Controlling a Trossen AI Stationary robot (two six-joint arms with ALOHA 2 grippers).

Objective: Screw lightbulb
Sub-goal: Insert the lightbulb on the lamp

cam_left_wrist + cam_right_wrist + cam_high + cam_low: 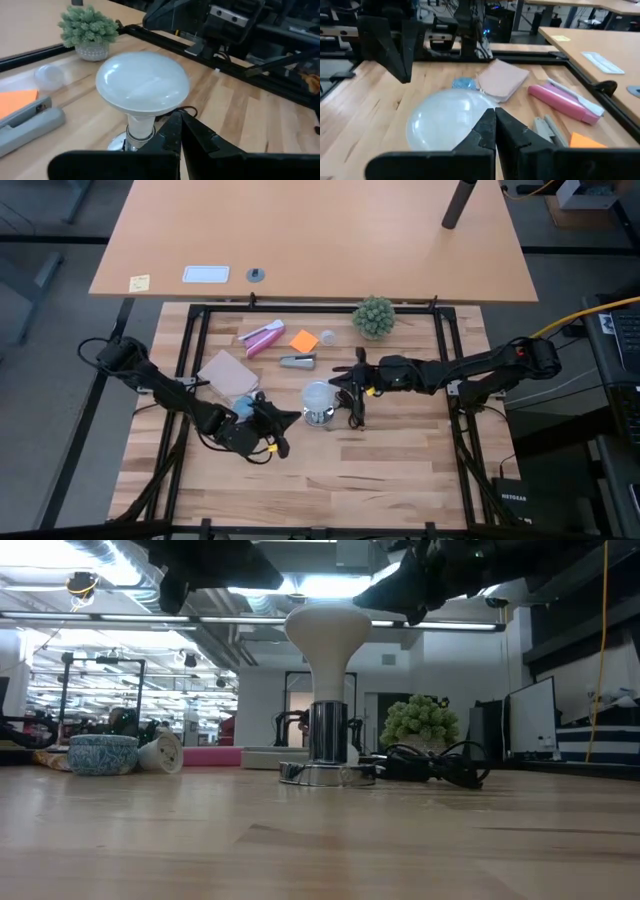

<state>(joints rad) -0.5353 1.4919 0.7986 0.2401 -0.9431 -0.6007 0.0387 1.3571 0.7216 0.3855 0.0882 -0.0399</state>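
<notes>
The white lightbulb (pixel 317 395) stands upright with its silver base in the shiny round socket (pixel 325 772) at the table's middle. Its dome (pixel 328 630) is on top. My left gripper (pixel 295 418) is shut and hovers just left of and nearer than the bulb, with the dome (pixel 142 82) beyond its fingertips (pixel 179 122). My right gripper (pixel 345 380) is shut too and hovers just right of the bulb (pixel 447 122). In the low view both grippers hang at about the dome's top, apart from it.
The socket's black cord (pixel 435 765) lies to its right. Behind the bulb lie a grey stapler (pixel 297 361), an orange pad (pixel 304 340), a pink item (pixel 260 337) and a green plant ball (pixel 373 317). A pinkish notebook (pixel 228 370) lies at the left. The near half of the table holds nothing.
</notes>
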